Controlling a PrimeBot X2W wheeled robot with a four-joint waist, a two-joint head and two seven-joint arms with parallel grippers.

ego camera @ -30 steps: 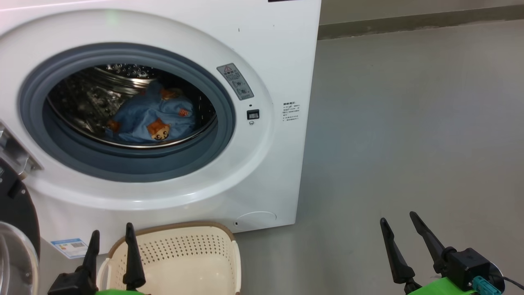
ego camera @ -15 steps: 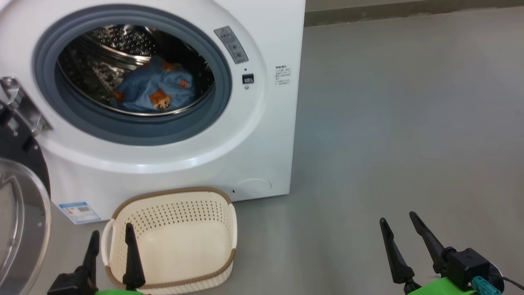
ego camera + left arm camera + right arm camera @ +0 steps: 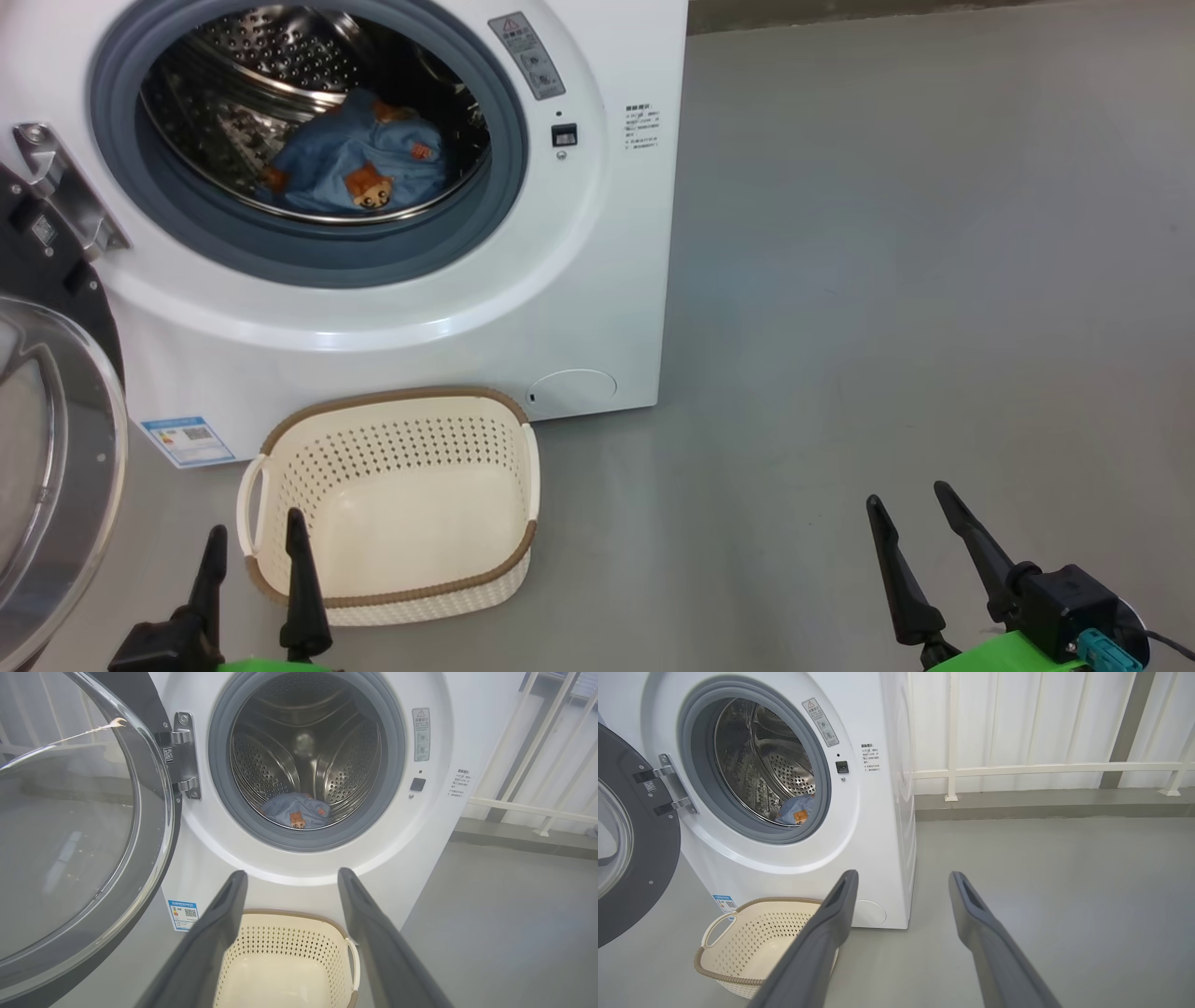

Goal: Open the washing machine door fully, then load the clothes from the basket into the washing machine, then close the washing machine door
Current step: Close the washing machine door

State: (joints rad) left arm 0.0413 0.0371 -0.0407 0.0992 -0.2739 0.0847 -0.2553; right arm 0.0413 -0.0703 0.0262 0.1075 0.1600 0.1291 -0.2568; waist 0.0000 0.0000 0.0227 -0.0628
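And the left hand [image 3: 257, 520] sat wide open, both long dark fingers spread apart with nothing between them, nothing held. Same story for the right hand [image 3: 907, 493]: fingers fully parted, gripping nothing, poised over bare grey floor [image 3: 887, 280].

Just ahead of the left hand's fingertips sat the basket [image 3: 373, 399], cream and perforated with its brown rim, standing upright on the floor, its pale bottom in plain sight. From the right hand it lay well off to the left and a little forward.

Straight on beyond the basket, further out from the left hand, rose the washing machine [image 3: 597, 280], white and boxy, the basket's far rim close to its front panel. A blue label sticker [image 3: 187, 441] showed low on that panel, forward and to the left of the left hand.

Higher up ahead of the left hand, the grey rubber gasket [image 3: 308, 261] ringed the steel drum [image 3: 252, 84], and there were the clothes [image 3: 359, 168], light blue with orange figures, lying in a heap at the bottom of the drum.

Out to the left hand's left side hung the washing machine door [image 3: 56, 420], swung open on its metal hinge [image 3: 65, 196], the clear glass bowl facing out.

Far beyond the right hand, past the machine's side, a white railing [image 3: 1017, 770] ran along the wall.
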